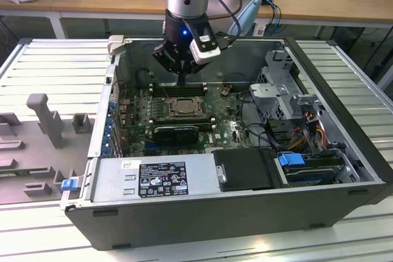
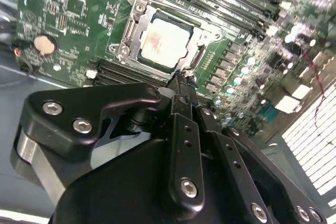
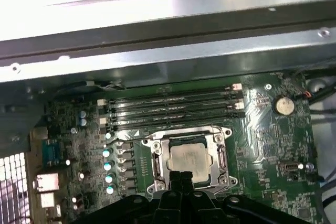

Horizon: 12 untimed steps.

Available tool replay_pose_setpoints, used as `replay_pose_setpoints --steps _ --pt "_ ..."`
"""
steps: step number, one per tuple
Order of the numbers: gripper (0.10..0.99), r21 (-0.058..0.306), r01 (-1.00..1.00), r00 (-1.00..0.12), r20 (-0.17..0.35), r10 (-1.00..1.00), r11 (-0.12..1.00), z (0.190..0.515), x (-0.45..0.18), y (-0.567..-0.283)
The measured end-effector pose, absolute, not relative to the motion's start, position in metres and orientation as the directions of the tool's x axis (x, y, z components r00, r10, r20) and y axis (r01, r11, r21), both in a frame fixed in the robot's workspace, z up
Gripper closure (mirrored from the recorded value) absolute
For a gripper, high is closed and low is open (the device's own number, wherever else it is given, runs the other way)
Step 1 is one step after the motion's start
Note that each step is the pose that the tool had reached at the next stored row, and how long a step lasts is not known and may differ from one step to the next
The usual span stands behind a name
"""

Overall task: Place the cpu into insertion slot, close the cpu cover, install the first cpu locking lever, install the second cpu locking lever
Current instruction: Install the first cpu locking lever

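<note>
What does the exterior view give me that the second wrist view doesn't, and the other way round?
Exterior view: the whole open grey metal computer case, its labelled silver power supply box, and grey moulded fixtures at the exterior view's left. Second wrist view: up close, the pale silvery square cpu seated on the board, framed by the dark-silver metal cpu cover, plus a round coin battery. Both: the black gripper close to that cpu, and the green motherboard.

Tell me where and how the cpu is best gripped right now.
The cpu lies flat with the cpu cover framing its edges, so only the top face is free. Best come straight down from above onto that face; pinching its sides looks blocked while the cover is down.
</note>
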State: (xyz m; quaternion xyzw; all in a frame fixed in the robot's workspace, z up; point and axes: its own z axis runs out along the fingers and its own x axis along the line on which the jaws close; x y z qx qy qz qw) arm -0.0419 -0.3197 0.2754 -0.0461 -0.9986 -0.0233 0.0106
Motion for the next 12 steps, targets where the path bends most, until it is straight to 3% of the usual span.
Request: replay_pose_setpoints --steps 12 --pt "0.98 0.046 0.0 -1.0 0.01 0.0 0.999 0.274 -0.069 -0.32"
